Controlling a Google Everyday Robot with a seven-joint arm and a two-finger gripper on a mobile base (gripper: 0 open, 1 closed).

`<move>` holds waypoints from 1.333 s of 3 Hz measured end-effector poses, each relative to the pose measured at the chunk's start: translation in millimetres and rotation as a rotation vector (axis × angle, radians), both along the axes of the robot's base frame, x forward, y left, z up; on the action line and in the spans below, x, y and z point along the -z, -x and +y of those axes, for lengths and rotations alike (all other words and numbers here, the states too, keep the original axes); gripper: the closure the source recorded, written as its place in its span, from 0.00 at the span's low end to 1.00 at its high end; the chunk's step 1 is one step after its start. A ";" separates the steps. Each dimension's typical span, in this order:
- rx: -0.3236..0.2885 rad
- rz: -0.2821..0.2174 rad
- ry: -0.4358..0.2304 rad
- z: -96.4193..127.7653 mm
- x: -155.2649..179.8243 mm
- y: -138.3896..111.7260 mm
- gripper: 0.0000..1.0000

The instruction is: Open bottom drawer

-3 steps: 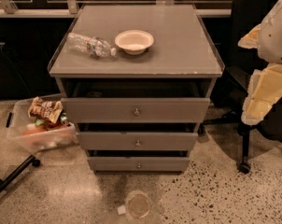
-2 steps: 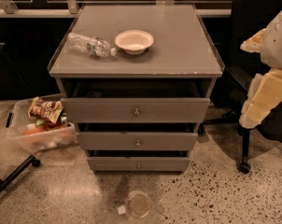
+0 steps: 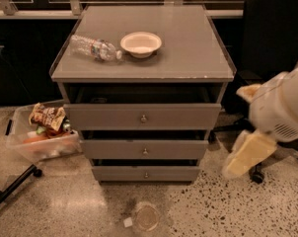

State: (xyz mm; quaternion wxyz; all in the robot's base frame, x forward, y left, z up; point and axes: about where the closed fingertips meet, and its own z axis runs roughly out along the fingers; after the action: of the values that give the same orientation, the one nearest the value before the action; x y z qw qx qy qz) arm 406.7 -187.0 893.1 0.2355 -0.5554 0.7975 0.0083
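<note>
The grey cabinet (image 3: 143,58) has three drawer fronts. The bottom drawer (image 3: 114,174) is the lowest and shortest, with a small round metal knob (image 3: 146,175) at its centre. Its front sits close to the cabinet, and no tray shows. My arm's white body (image 3: 282,107) comes in from the right. My gripper (image 3: 248,156) shows as a blurred pale yellow end below it. It hangs to the right of the cabinet at about the middle drawer's height, apart from the drawer fronts.
A plastic bottle (image 3: 93,48) lies on the cabinet top beside a paper bowl (image 3: 141,43). A clear bin of snacks (image 3: 40,135) stands on the floor at the left. A black office chair (image 3: 277,43) is behind my arm. A round lid (image 3: 146,217) lies on the floor in front.
My arm and gripper have moved down and to the left, closer to the cabinet's right side. The drawers, bottle and bowl have not moved.
</note>
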 end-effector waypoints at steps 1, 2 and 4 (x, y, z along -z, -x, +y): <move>0.066 0.028 0.018 36.2 70.1 -0.6 0.00; 0.122 0.037 0.019 39.4 99.6 3.1 0.00; 0.153 0.061 -0.004 37.8 117.7 -3.1 0.00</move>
State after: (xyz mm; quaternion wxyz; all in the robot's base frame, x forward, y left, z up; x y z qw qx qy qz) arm 409.8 -149.2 775.4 0.2122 -0.4921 0.8443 0.0089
